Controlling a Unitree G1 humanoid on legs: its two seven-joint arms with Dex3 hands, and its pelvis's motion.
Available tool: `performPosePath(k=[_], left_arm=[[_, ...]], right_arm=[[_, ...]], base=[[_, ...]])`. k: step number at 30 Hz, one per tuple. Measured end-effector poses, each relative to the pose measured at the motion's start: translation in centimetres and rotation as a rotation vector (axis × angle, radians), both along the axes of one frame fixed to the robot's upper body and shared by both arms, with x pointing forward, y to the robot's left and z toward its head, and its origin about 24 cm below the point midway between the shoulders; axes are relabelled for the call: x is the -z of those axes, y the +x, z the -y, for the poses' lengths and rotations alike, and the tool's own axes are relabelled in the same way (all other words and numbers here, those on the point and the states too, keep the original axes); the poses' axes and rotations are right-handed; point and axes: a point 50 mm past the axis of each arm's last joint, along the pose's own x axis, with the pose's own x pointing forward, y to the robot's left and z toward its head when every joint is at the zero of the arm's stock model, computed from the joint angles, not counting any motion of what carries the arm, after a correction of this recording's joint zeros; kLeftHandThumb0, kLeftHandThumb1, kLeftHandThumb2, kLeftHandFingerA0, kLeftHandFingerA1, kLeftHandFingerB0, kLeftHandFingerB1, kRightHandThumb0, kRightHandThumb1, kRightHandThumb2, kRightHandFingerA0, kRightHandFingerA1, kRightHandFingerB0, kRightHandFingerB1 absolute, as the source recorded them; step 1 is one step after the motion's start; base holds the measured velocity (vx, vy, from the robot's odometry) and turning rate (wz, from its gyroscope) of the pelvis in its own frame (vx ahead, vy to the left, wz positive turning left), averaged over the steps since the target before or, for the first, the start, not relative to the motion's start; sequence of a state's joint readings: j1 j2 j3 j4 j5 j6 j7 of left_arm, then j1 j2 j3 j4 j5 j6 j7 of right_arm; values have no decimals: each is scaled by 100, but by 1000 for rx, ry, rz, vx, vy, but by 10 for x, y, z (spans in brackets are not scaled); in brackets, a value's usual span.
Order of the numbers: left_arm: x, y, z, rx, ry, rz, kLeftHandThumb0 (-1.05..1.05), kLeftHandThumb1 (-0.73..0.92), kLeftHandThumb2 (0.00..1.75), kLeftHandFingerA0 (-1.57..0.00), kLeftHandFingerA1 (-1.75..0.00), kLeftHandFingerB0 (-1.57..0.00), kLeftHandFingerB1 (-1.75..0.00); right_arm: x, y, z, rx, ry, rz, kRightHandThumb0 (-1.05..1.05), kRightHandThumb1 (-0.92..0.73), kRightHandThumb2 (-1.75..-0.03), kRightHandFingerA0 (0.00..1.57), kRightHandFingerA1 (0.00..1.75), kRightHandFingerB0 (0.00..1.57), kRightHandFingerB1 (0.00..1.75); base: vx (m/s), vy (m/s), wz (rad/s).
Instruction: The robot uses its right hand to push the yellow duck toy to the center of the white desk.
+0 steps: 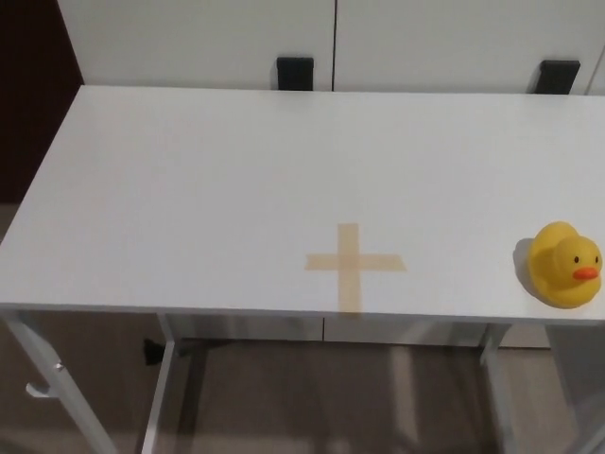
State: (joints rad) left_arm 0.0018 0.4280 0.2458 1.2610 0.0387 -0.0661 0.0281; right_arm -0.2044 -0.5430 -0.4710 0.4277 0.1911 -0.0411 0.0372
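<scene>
A yellow duck toy (564, 265) with an orange beak stands upright near the front right corner of the white desk (236, 180), beak pointing right and toward me. A tan tape cross (354, 264) marks the desk near its front edge, well to the left of the duck. Neither of my hands shows in the head view.
Two black brackets (294, 72) (558, 76) sit behind the desk's far edge against white cabinet doors. The desk's white metal legs (47, 378) and a wooden floor show below the front edge. A dark opening lies at the far left.
</scene>
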Motion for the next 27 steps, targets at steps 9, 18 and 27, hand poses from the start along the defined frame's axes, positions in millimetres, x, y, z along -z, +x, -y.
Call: performPosePath(k=[9,18,27], left_arm=[[1,-1,1,-1,-4,-3,-16,64,76,-84,-85,-80,-92],[4,-3,5,0,-14,-9,-20,66,71,-83,-84,-77,-92],[5,-3,6,10,-12,-14,-20,65,73,-84,-86,-80,-94]], right_arm=[[3,38,-42,-126,60,-45,-77,-92,-72,34,48,21,39],[45,53,-71,-186,117,-181,-77,-76,-106,30,57,13,48],[78,54,-94,-220,185,-259,-75,-78,-106,29,55,12,46]], base=[[0,0,0],[0,0,0],[0,0,0]])
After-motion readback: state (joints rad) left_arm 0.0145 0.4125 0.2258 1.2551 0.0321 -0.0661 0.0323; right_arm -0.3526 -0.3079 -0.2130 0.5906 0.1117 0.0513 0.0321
